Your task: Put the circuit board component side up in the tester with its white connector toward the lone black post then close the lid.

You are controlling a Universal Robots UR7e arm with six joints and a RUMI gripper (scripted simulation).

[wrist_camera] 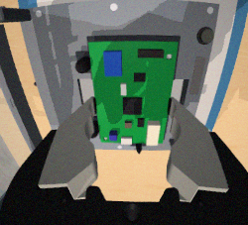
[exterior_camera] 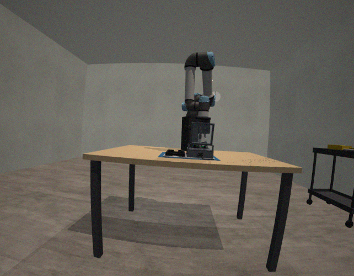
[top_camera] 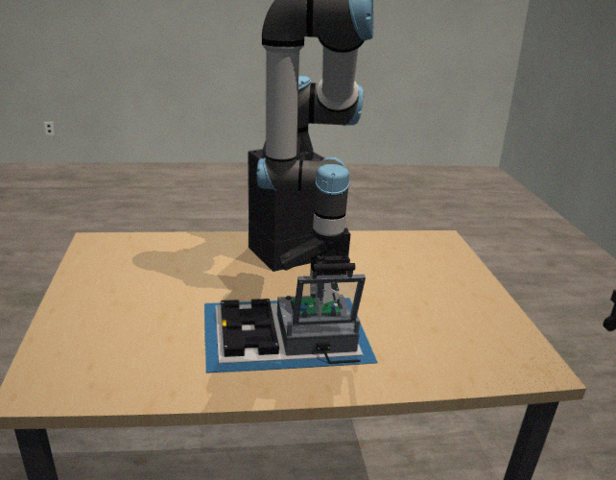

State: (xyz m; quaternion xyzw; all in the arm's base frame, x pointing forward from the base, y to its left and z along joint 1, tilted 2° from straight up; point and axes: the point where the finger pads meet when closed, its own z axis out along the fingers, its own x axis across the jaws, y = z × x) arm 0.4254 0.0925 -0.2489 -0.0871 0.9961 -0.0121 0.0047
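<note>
The green circuit board (wrist_camera: 133, 92) faces component side up, between my two grey fingers, over the grey bed of the tester. Its white connector (wrist_camera: 153, 133) is at the near end in the wrist view. My gripper (wrist_camera: 132, 98) is shut on the board's long edges. A black post (wrist_camera: 205, 35) stands at the bed's far right and another (wrist_camera: 82, 64) at the board's left. In the top view the gripper (top_camera: 320, 304) reaches down into the tester (top_camera: 320, 330) behind the upright open lid frame (top_camera: 329, 300). The black tray (top_camera: 248, 326) to its left has no board in it.
Tray and tester sit on a blue mat (top_camera: 290, 350) on the wooden table. A black lever handle (top_camera: 339, 357) sticks out at the tester's front. The arm's black base block (top_camera: 277, 222) stands behind. A black cart (exterior_camera: 334, 178) stands off to the right.
</note>
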